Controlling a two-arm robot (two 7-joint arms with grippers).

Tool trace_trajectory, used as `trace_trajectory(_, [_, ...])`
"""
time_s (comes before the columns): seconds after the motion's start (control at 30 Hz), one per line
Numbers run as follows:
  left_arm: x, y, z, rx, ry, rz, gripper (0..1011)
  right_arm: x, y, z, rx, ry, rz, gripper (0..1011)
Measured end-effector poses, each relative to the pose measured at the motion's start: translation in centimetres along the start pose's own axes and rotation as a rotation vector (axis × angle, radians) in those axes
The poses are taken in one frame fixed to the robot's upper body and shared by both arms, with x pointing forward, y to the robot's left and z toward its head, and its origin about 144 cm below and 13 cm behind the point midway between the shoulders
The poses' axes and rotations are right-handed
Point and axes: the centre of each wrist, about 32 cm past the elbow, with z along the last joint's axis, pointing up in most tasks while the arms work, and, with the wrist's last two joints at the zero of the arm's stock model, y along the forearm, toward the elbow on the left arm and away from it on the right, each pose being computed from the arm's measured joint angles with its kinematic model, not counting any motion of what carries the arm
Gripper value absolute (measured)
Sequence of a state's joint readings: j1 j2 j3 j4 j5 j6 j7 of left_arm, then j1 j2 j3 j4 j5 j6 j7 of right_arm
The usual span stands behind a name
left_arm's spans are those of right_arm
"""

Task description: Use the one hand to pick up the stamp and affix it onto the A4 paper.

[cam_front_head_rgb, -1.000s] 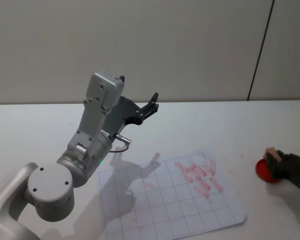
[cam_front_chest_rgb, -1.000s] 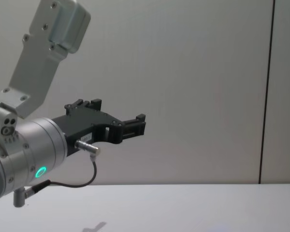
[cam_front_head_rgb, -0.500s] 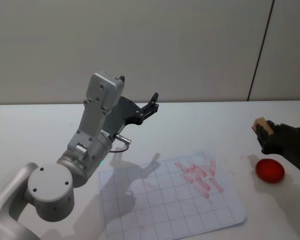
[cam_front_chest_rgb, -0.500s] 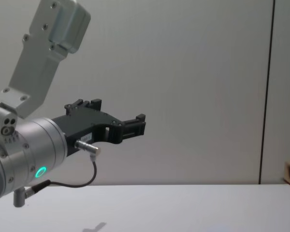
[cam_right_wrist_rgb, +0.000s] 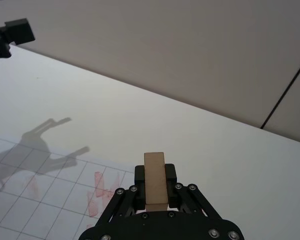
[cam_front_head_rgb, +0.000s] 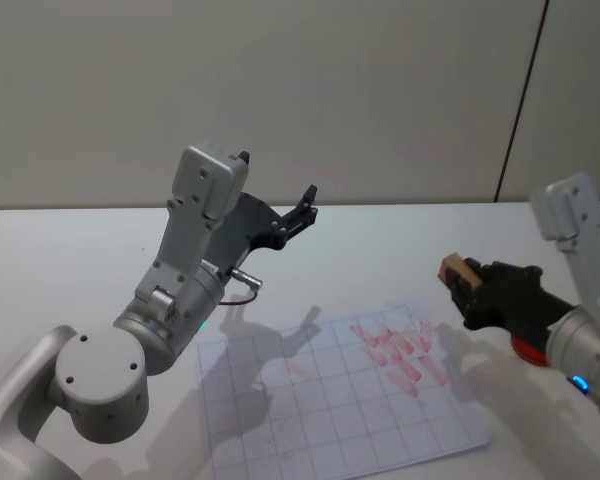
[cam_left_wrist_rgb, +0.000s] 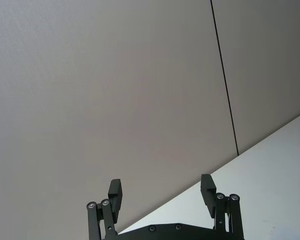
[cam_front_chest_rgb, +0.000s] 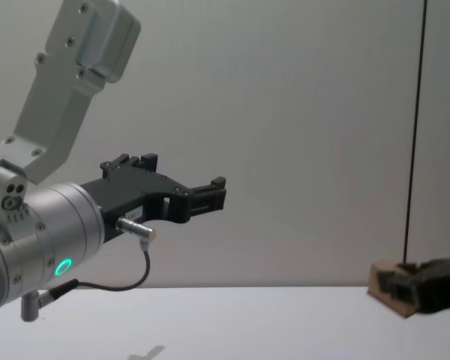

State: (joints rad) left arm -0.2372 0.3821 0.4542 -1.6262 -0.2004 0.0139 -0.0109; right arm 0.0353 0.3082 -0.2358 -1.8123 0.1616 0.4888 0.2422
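Right gripper is at the right side of the head view, clamped on the wooden stamp and holding it in the air just off the upper right corner of the gridded A4 paper. The sheet's upper right has a cluster of red prints. A red ink pad peeks out under that arm. Left gripper hangs raised at center-left with its 2 fingers spread apart.

A plain grey-beige wall stood behind the work, matte and bare, split by one thin dark vertical seam toward the right side. A white table ran up to it, its far edge meeting the wall in a straight line. The light was soft and even, and it laid faint grey shadows on the tabletop near its middle
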Motion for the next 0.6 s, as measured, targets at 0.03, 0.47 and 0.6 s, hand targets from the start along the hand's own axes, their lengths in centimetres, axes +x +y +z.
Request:
trace_trajectory(0.03, [0.0, 0.0, 0.0, 0.000, 0.000, 0.000, 1001, -0.2, 0.2, -0.1, -0.008, -0.007, 0.010, 218])
trace_trajectory(0.47, [0.0, 0.0, 0.0, 0.000, 0.000, 0.000, 1001, -1.4, 2.7, -1.4, -0.069, -0.049, 0.027, 217])
trace_trajectory(0.6, [0.0, 0.0, 0.0, 0.000, 0.000, 0.000, 1001, -1.5, 3.6, -1.8, -0.077, -0.059, 0.025, 217])
